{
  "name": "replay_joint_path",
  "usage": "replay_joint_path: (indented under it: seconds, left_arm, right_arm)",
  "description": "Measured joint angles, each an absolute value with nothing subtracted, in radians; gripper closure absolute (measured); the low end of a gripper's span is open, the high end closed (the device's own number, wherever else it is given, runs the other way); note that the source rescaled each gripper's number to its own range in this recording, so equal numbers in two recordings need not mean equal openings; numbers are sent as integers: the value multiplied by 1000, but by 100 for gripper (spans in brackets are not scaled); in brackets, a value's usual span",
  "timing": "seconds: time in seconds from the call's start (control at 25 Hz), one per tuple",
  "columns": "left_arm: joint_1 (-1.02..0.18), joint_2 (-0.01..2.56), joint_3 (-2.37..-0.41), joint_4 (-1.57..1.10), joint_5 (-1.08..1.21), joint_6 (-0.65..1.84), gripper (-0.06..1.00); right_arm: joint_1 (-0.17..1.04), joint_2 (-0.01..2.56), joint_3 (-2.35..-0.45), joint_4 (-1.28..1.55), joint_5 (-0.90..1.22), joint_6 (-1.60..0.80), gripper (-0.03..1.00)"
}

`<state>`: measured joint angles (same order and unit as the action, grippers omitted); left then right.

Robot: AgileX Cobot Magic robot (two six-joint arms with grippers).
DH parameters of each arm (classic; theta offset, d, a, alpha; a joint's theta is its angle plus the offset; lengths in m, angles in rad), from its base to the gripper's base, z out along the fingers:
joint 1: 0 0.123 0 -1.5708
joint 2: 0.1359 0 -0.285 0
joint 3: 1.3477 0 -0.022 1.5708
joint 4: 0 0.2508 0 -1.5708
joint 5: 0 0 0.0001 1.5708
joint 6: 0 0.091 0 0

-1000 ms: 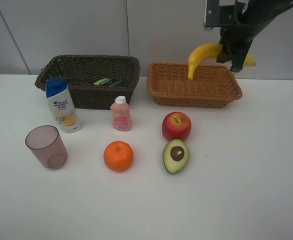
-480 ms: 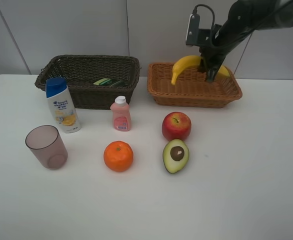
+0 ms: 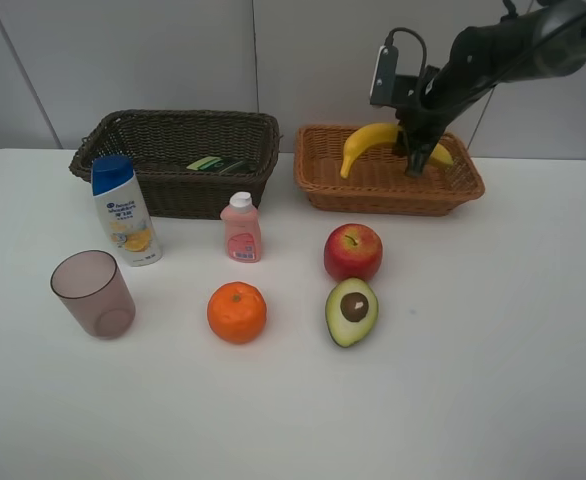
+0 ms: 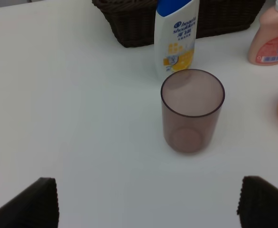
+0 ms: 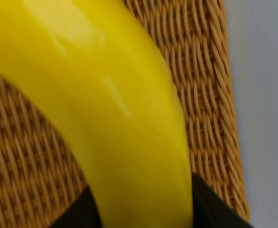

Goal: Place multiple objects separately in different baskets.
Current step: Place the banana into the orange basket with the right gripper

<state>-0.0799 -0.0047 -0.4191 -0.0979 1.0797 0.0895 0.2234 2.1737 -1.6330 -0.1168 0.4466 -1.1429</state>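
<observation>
Right claw [image 3: 414, 166] is clamped on the yellow banana [image 3: 366, 141], now lowered into the light orange-tan basket [image 3: 383, 200] at the far edge of the counter [image 3: 493, 360], right of centre. One second earlier the banana hung above the rim. Left claw [image 4: 148, 209] is spread wide and holds nothing, facing the mauve cup [image 4: 191, 110]. Other items are unmoved.

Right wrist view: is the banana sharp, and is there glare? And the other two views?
Right wrist view: the banana is soft, with a pale glare streak; the tan basket weave is sharper. Exterior high view: even light, sharp, faint shadow under the orange. Left wrist view: mauve cup sharp, left gripper tips dark and blurred.
</observation>
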Motion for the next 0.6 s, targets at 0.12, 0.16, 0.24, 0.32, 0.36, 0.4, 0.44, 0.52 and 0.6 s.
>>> replay_joint_path:
  seconds: [0.12,0.16,0.24,0.32,0.36,0.4,0.44,0.52,0.6]
  left_arm:
    - [-80,-5,-419,-98,1080,90,-5]
    - [-80,-5,-419,-98,1080,90,-5]
    - [-80,-5,-419,-98,1080,90,-5]
    - [-80,-5,-419,-98,1080,90,-5]
    - [-80,-5,-419,-98,1080,90,-5]
    - [-80,-5,-419,-98,1080,90,-5]
    - [-80,-5,-419,-98,1080,90,-5]
    - [-80,-5,-419,-98,1080,90,-5]
    - [-80,-5,-419,-98,1080,90,-5]
  right_arm:
    - [222,2174,-1633,-105,447,-1143,96]
    - [222,2174,-1633,-102,447,-1143,96]
    - [222,2174,-1633,-97,446,-1143,96]
    - [222,2174,-1633,-95,441,-1143,96]
    - [222,2174,-1633,-95,441,-1143,96]
    - [222,2174,-1633,-94,441,-1143,93]
    - [222,2174,-1633,-94,441,-1143,85]
    - [222,2174,-1633,-90,434,-1140,58]
    - [222,2174,-1633,-77,431,-1126,32]
